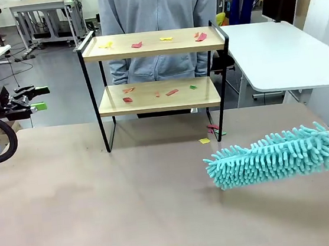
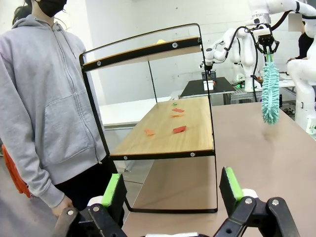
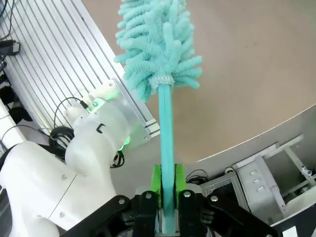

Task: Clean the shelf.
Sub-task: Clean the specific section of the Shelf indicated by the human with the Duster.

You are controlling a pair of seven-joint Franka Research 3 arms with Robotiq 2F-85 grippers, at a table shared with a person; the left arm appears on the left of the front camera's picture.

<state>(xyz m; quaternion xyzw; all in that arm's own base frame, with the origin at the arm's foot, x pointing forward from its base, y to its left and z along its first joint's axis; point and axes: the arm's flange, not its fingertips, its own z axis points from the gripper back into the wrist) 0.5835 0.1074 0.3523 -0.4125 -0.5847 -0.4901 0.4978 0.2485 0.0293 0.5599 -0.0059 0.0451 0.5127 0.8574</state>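
Two right fingers [image 3: 156, 182] are clamped on the teal handle of the duster [image 3: 158, 44], one green pad flat against each side. You read that grip from the right wrist view, with the fluffy head beyond it over the brown worktop [image 3: 256, 74]. The front view adds the placement: the head lies low, right of centre, and the handle runs off the right edge. You cannot tell whether the bristles touch the surface.

The left fingers [image 2: 111, 190] stand spread wide with nothing between them. In the front view they sit at the left edge, raised, beside the worktop rather than over it.

The shelf [image 1: 156, 51] stands upright at the far middle of the worktop, well apart from both sets of fingers. The front view shows paper scraps [image 1: 136, 45] on both boards, red, yellow, orange and green, and a few more on the worktop by the front right leg. The left wrist view takes the shelf from its end, so the upper board appears edge-on. A person [image 1: 157, 11] in a grey hoodie stands just behind it.
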